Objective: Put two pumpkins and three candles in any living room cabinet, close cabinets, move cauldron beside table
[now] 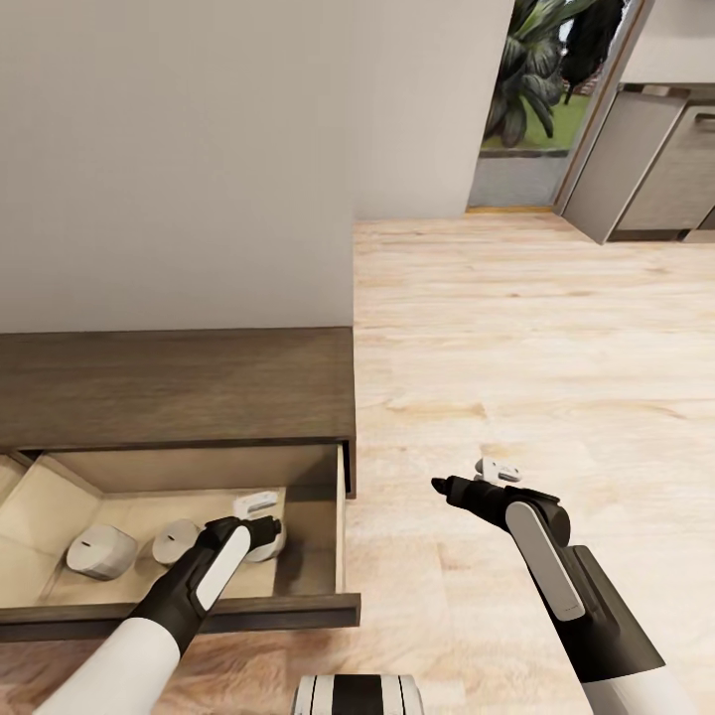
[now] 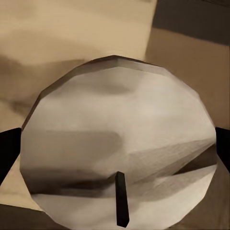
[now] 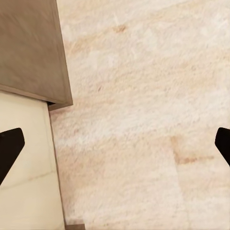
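The low dark-brown cabinet (image 1: 179,387) is standing against the beige wall (image 1: 179,149), and its drawer (image 1: 199,611) is pulled out toward the robot, showing a pale beige interior. Two cream candles are lying on the drawer floor just to the left of the left gripper: one candle (image 1: 101,552) is sitting farthest left, and a second candle (image 1: 175,541) is resting just beside it. The left gripper (image 1: 266,524) is reaching down into the drawer and grasping a third candle (image 2: 120,143); in the left wrist view this candle is sitting squarely between the dark fingers (image 2: 8,148), with its short black wick (image 2: 122,199) pointing toward the camera, and the fingers are pressing against both of its sides. Whether the candle is already touching the drawer floor cannot be told. The right gripper (image 1: 442,487) is hovering over the light wood plank floor (image 1: 556,338), to the right of the open drawer and well apart from it. In the right wrist view its fingers (image 3: 10,148) are spread wide at the two edges of the picture with nothing between them, so they are released, and at the upper left the corner of the cabinet top (image 3: 28,48) is meeting the floor boards. Far back, a doorway (image 1: 536,99) is opening onto green plants
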`<state>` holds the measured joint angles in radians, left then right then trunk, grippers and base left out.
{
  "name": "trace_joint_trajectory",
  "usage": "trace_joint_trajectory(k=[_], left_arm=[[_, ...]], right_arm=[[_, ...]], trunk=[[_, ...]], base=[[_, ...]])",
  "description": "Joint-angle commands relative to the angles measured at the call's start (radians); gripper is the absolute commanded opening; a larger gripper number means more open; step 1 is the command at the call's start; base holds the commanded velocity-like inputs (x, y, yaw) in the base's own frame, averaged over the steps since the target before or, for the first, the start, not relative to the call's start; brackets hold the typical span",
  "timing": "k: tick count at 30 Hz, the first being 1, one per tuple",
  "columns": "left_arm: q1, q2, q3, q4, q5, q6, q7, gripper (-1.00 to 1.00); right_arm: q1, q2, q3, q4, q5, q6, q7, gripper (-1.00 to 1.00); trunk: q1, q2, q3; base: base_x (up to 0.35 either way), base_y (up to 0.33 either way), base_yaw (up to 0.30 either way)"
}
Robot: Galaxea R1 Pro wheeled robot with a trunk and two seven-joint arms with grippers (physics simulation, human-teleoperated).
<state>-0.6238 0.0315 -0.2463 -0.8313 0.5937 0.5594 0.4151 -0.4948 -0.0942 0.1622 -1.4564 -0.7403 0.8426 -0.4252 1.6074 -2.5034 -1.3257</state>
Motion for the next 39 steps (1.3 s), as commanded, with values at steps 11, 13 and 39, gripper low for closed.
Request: trace_joint_trajectory(k=[11,13,39], left_arm=[[-0.001,-0.007,-0.005,-0.002,0.019,-0.003,0.136,-1.0],[-0.001,-0.007,-0.005,-0.002,0.018,-0.003,0.137,-1.0],[-0.001,-0.008,-0.008,-0.007,0.02,-0.004,0.124,-1.0]], right_arm=[[-0.001,-0.001,0.002,-0.002,-0.01,0.001,-0.01,1.0],[0.0,-0.001,0.002,-0.002,-0.01,0.001,-0.01,1.0],[-0.001,-0.001,0.002,-0.001,-0.01,0.001,-0.01,1.0]], trunk=[[0.003,-0.002,-0.028],[0.003,-0.002,-0.028],[0.007,-0.004,-0.066]], base=[[0.0,0.0,0.0],[0.0,0.0,0.0],[0.0,0.0,0.0]])
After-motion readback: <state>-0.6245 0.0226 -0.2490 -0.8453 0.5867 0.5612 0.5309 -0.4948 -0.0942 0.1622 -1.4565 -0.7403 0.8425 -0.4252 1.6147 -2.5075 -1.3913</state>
